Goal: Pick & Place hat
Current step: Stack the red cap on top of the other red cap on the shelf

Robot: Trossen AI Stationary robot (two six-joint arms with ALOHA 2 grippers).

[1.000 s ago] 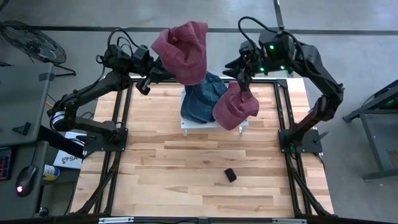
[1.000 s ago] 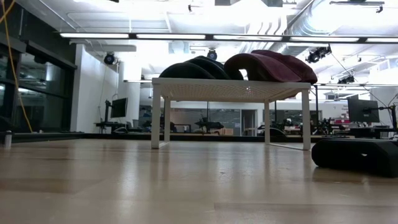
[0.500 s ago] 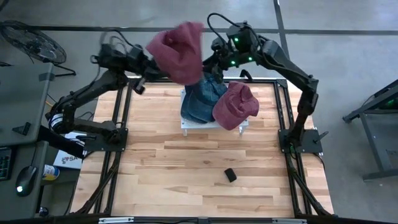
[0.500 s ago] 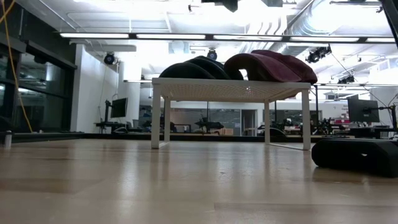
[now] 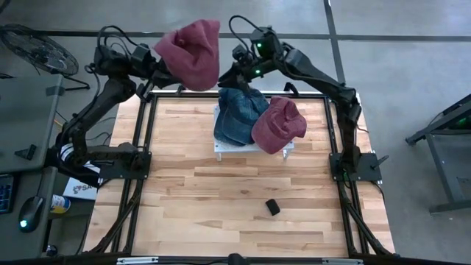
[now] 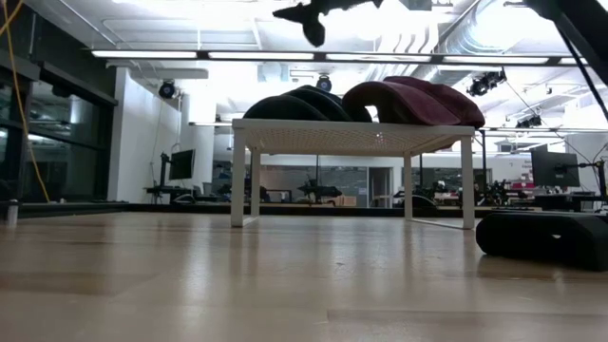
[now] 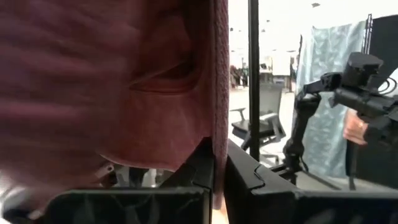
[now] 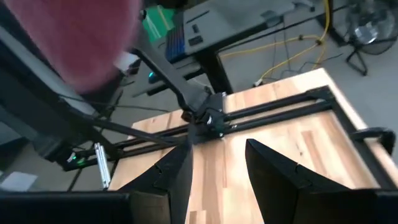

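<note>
Overhead, the left claw [image 5: 156, 65] is clamped shut on a dark red cloth hat [image 5: 190, 54], holding it in the air above the far left corner of the light wooden bench [image 5: 221, 199]; in the left wrist view the hat's soft fabric [image 7: 106, 81] fills most of the picture, with its edge pinched between the two dark fingers [image 7: 205, 171]. The right claw [image 5: 234, 68] hangs in the air near the far edge of the bench, just beside the lifted hat, with its fingers [image 8: 273, 168] apart and nothing between them. A small white metal stand [image 5: 250, 147] sits at the middle of the far half of the bench, and on it lie a blue denim cap [image 5: 237, 116] and a second dark red cap [image 5: 278, 125], touching each other, the red one on the right. Nearer the front edge, well apart from the stand, lies a small black block [image 5: 273, 207]. No brand name or legible writing can be made out on the hats or the stand.
</note>
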